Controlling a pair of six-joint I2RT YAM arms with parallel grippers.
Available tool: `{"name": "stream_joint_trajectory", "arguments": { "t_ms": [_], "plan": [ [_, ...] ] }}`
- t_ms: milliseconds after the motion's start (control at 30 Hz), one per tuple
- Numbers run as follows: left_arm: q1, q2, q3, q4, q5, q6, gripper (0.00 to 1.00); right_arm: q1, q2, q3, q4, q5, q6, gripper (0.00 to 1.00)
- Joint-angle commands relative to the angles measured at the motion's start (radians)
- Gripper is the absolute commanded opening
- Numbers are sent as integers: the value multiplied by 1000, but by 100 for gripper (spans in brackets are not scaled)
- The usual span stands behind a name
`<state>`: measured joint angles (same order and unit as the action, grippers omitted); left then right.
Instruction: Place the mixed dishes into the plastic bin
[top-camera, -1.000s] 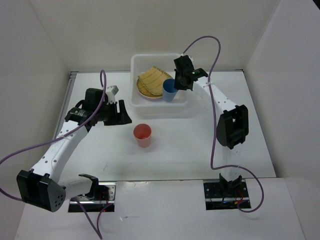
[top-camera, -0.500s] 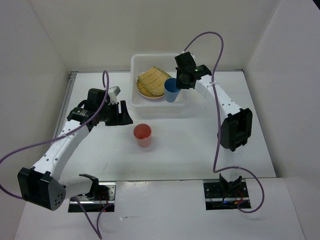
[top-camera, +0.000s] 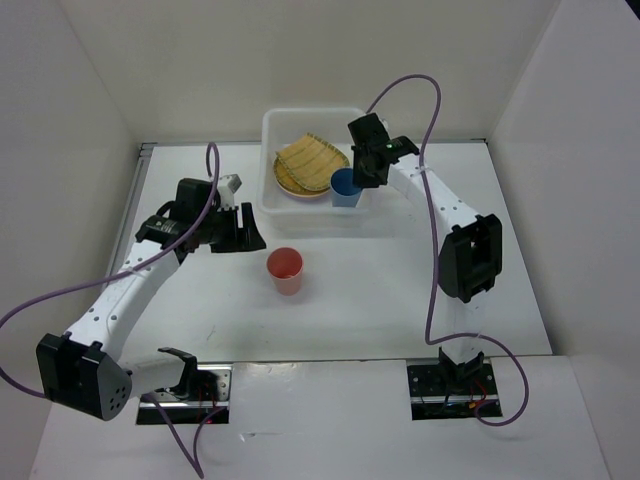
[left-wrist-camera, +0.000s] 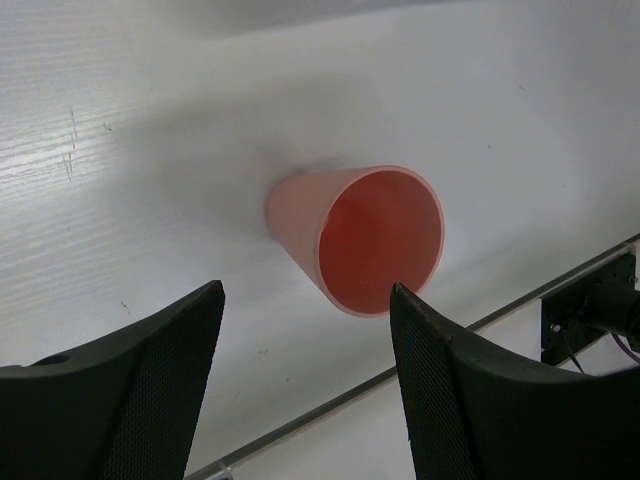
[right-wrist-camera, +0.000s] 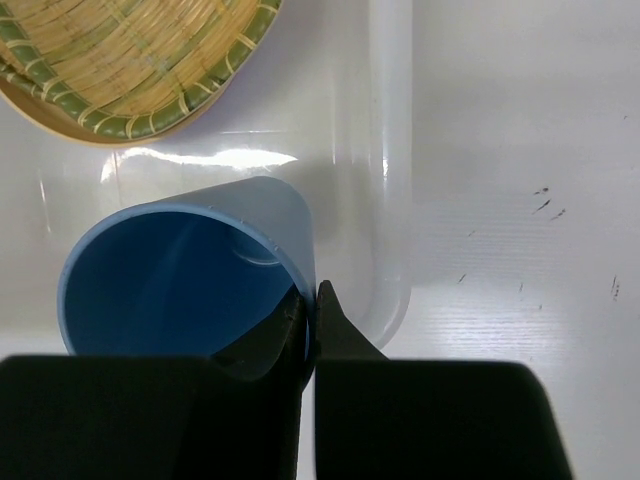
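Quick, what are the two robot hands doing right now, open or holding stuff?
Left gripper: open, holding nothing; the red cup stands just ahead.
Right gripper: shut on the blue cup, at its rim.

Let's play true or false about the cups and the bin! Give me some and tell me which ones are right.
1. The red cup is inside the bin. False: it stands on the table, outside the bin.
2. The right gripper pinches the rim of the blue cup. True.
3. The left gripper is squeezing the red cup. False: it is open and not touching the cup.
4. A woven tray lies in the bin. True.
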<state>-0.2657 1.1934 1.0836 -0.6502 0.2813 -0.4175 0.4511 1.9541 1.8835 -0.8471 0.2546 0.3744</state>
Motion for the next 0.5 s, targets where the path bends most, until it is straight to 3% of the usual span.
{"name": "stream_joint_trajectory", "arguments": {
  "t_ms": [0,467],
  "plan": [
    [-4,0,-16,24,6,26,74,6,5,-11,43,0,-3,0],
    [-95,74,-7,34,-14,36,63,6,92,-11,85,9,6,4]
  ]
}}
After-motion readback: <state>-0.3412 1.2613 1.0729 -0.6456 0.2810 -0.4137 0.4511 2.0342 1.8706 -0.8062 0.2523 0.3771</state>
